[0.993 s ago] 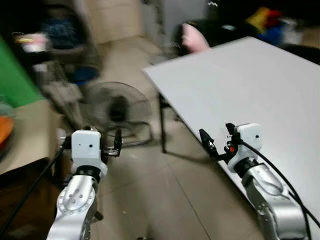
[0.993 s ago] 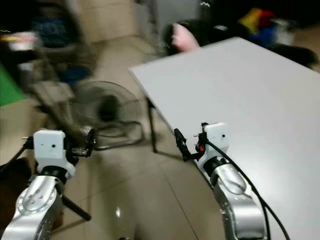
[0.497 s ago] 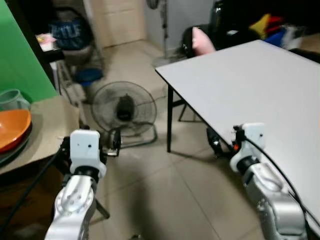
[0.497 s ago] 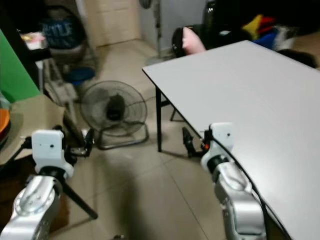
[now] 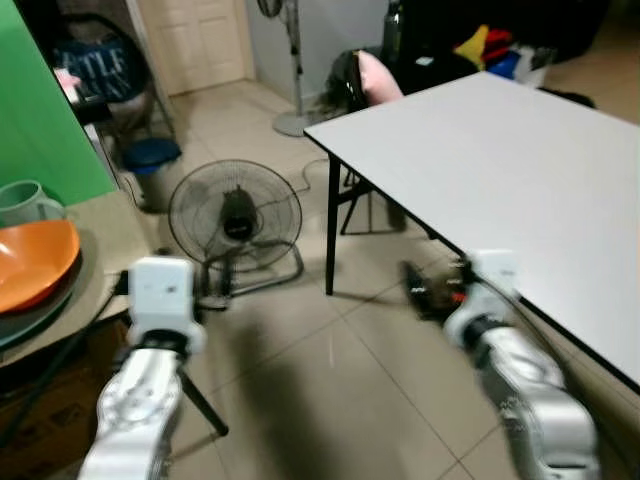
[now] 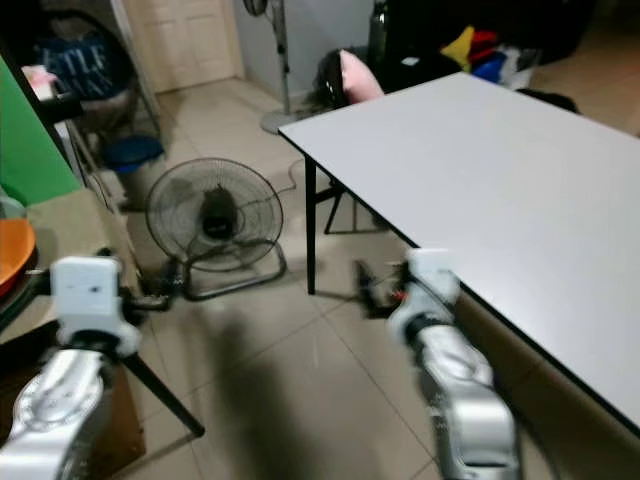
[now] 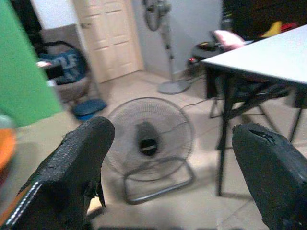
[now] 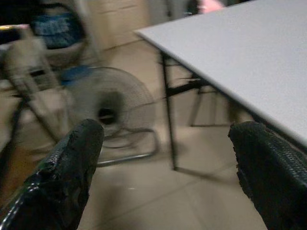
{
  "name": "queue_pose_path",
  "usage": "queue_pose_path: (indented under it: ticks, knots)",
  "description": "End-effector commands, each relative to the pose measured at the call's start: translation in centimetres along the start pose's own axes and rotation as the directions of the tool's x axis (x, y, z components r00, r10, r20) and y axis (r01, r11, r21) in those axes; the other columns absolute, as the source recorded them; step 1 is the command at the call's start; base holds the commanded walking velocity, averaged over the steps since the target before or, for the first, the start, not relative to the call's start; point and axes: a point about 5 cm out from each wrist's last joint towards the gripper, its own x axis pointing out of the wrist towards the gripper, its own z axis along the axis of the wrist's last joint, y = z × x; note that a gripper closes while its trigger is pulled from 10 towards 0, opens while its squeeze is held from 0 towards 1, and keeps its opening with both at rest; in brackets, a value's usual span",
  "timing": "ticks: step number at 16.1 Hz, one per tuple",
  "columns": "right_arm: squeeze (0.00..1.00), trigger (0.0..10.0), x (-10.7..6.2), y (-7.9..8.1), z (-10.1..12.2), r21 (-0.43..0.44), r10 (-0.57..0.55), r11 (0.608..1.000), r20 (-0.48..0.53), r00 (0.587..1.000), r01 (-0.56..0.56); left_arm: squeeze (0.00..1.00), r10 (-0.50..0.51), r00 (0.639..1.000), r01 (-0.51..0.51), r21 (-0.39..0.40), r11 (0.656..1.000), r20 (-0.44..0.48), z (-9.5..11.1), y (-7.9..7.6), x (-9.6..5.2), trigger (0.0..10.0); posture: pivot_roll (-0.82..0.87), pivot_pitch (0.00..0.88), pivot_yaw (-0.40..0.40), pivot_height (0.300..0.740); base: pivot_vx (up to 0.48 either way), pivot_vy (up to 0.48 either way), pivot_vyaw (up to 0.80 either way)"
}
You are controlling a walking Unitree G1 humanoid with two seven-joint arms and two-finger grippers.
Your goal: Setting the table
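Observation:
A large pale grey table (image 5: 500, 160) on black legs stands to my right. At my left, an orange bowl (image 5: 35, 262) rests on stacked plates on a beige counter (image 5: 110, 235), with a clear glass jug (image 5: 22, 200) behind it. My left gripper (image 7: 177, 172) is held out over the tiled floor beside the counter, open with nothing between its fingers. My right gripper (image 8: 168, 177) hovers open and empty next to the table's near edge, blurred in the eye views.
A floor fan (image 5: 235, 215) sits on the tiles ahead between the counter and the table. A green board (image 5: 40, 110), a blue bucket (image 5: 150, 160), a standing fan (image 5: 285, 60), a door (image 5: 200, 40) and a chair with a pink cushion (image 5: 370, 78) lie beyond.
The whole view has swung so the counter with the orange bowl and jug has come into sight at left. Both arms stay held out in front, open.

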Motion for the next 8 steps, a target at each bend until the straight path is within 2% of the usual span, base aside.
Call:
queue_pose_path:
  ticks: [1, 2, 4, 8]
  knots:
    - [0.00, 10.0, 0.0, -0.3, 0.7, 0.001, -0.003, 1.000, 0.015, 1.000, 0.003, 0.04, -0.004, 1.000, 0.004, -0.001, 1.000, -0.005, 0.0, -0.2, 0.0, 10.0, -0.11, 0.000, 0.074, 0.740, 0.000, 0.292, 0.00]
    - [0.00, 10.0, 0.1, -0.3, 0.8, 0.004, 0.004, 1.000, 0.017, 1.000, -0.004, 0.04, -0.001, 1.000, 0.001, -0.002, 1.000, -0.009, -0.1, -0.2, -0.1, 10.0, -0.11, 0.000, 0.071, 0.740, 0.000, 0.292, 0.00]
    - [0.00, 10.0, 0.3, 0.3, 0.9, -0.028, 0.063, 0.998, 0.017, 0.998, -0.063, 0.03, 0.006, 1.000, -0.006, -0.006, 1.000, 0.002, 0.1, -0.2, -0.2, 10.0, -0.10, 0.000, 0.068, 0.740, 0.000, 0.000, 0.00]
    - [0.00, 10.0, 0.4, 1.9, 1.4, -0.024, 0.189, 0.982, 0.036, 0.981, -0.188, 0.04, 0.029, 0.999, -0.030, 0.013, 0.999, 0.032, 0.7, 0.1, -0.1, 10.0, -0.10, 0.000, 0.065, 0.740, 0.000, 0.000, 0.80]
